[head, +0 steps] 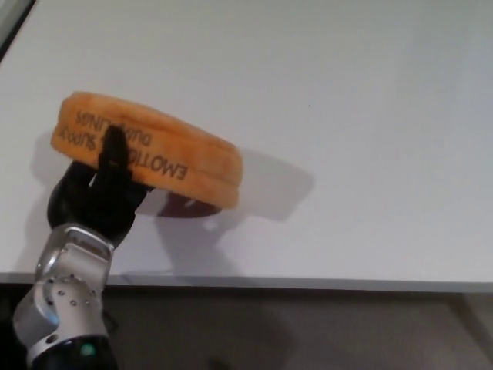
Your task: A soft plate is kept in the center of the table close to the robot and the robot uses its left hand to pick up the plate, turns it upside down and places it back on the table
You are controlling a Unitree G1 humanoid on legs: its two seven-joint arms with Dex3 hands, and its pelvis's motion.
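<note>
A soft orange plate [166,146] with black lettering on its rim hangs a little above the white table [347,116], steeply tilted, its right end lowest and close to its shadow. My left hand [100,193] is shut on the plate's near left rim, one black finger [115,146] lying over the lettering. The silver forearm [65,297] rises from the bottom left corner. The plate's underside is hidden. My right hand does not show.
The table's front edge [308,283] runs across the bottom of the picture, with dark floor below it. A dark strip [9,23] marks the table's far left corner.
</note>
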